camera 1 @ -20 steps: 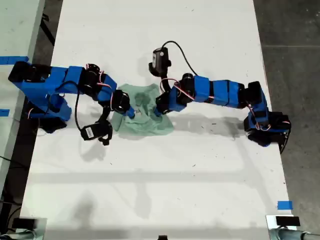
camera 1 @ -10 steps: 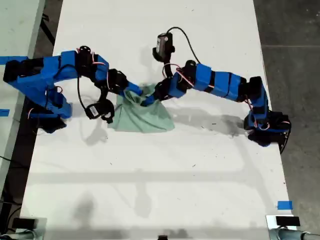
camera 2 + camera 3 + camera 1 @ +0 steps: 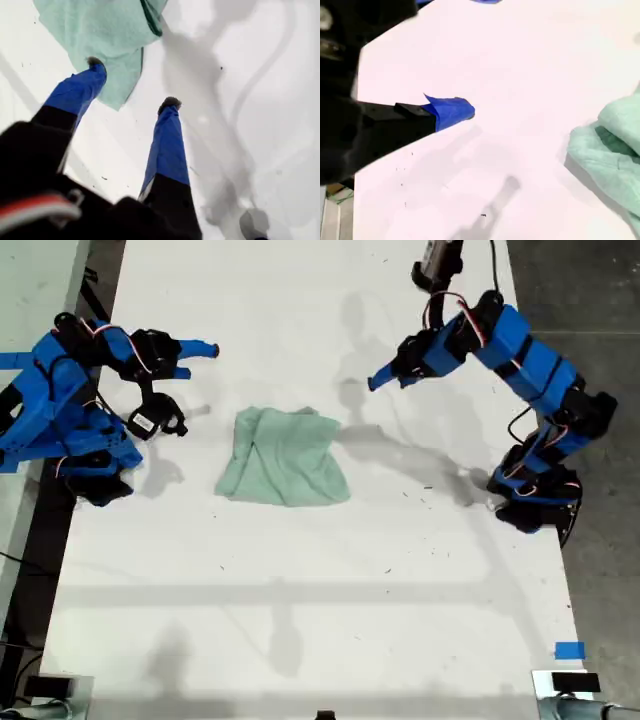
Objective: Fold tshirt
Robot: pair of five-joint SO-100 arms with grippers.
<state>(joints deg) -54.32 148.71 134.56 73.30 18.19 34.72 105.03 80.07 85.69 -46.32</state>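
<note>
Mint-green cloth, the tshirt (image 3: 285,458), lies on the white table (image 3: 300,580) as a compact, rumpled packet, a little above the middle of the exterior view. Layers are doubled over one another and no sleeve sticks out, so I judge the folding to be done or nearly done. The edges are uneven, though, and one more tidy-up fold may be wanted.

Taking the shirt as the centre of a clock face in the exterior view, my first gripper (image 3: 378,381) hangs at about two o'clock. It is off the cloth and raised above the table. In the first wrist view its two blue fingers (image 3: 167,145) stand well apart with nothing between them, and a corner of the shirt sits just past the tips. That leaves the fabric free to settle without being dragged.

My second gripper (image 3: 200,350) is at about ten o'clock, well apart from the shirt and holding no cloth. Its wrist view shows one blue finger (image 3: 452,110) over bare table and a sliver of the other at the top edge, with the shirt off to one side, so I can tell that its jaws are parted.
</note>
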